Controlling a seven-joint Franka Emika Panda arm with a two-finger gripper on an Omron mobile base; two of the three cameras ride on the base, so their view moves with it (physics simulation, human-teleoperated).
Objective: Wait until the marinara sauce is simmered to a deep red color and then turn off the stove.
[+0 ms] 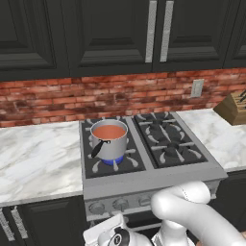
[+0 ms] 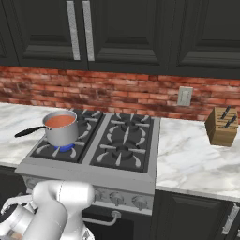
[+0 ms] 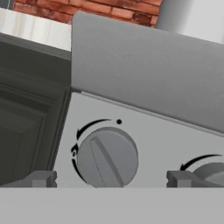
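The marinara sauce [image 1: 109, 131] [image 2: 60, 121] is an orange-red disc in a small steel saucepan [image 1: 110, 145] with a black handle. The pan stands on the front left burner of the stove [image 1: 144, 180], over a blue flame [image 1: 113, 162]. In the hand view my gripper [image 3: 111, 179] is open and close to the stove's front panel. Its fingertips [image 3: 41, 178] stand on either side of the leftmost round grey knob [image 3: 107, 158] without touching it. The knob's ridge is tilted away from the black dot above it. A second knob [image 3: 210, 170] shows at the right.
A knife block [image 2: 221, 125] stands on the marble counter [image 2: 197, 154] right of the stove, below a wall outlet [image 2: 184, 96]. A dark cabinet front [image 3: 26, 127] lies left of the knob panel. My white arm [image 1: 192, 211] hangs low before the oven.
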